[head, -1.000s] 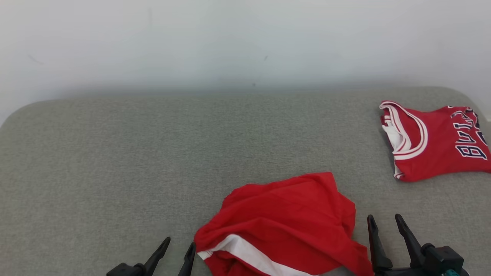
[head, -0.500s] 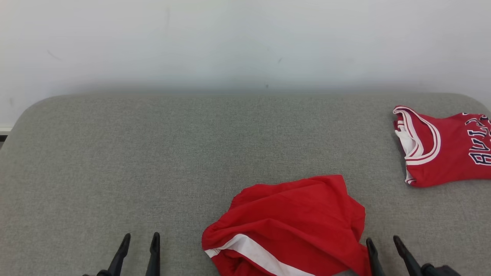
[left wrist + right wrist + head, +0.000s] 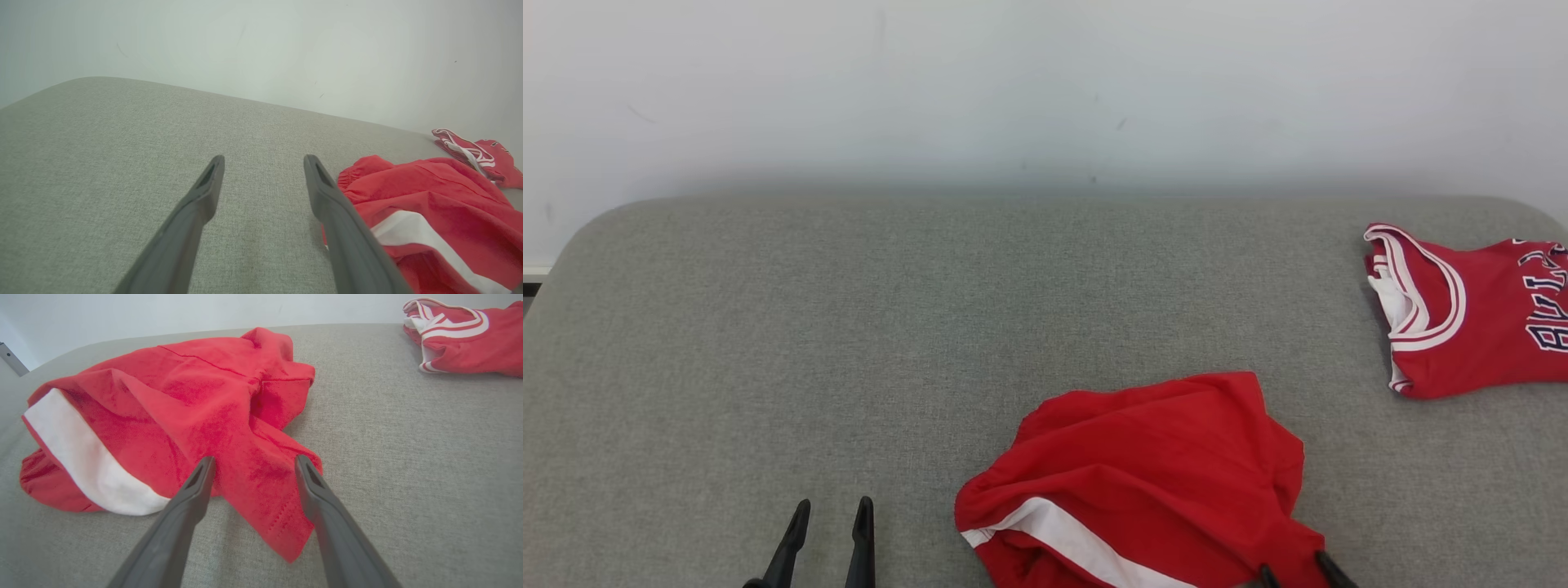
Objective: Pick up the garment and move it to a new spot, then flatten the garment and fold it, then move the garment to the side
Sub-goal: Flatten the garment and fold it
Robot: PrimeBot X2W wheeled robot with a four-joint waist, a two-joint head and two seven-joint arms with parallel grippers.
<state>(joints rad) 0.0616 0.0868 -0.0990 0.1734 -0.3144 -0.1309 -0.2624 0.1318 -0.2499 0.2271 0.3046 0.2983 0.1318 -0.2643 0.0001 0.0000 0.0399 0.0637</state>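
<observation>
Red garment (image 3: pixel 1143 474) is lying crumpled at the surface's (image 3: pixel 768 327) near edge, right of centre. Flattening looks next: each claw should be pinching an outer hem & pulling apart, low, w/o bunching. Left claw (image 3: pixel 263 167) is hovering wide open, empty, just beside it; right claw (image 3: pixel 253 469) is gaping too, over a hem flap, gripping nothing.

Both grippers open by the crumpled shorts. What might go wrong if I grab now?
Right gripper straddles only a corner flap of the shorts; pinching there may lift one layer, the rest staying bunched. Left gripper is over bare cushion beside them and would likely close on nothing. Dragging rightward could disturb the jersey.
</observation>
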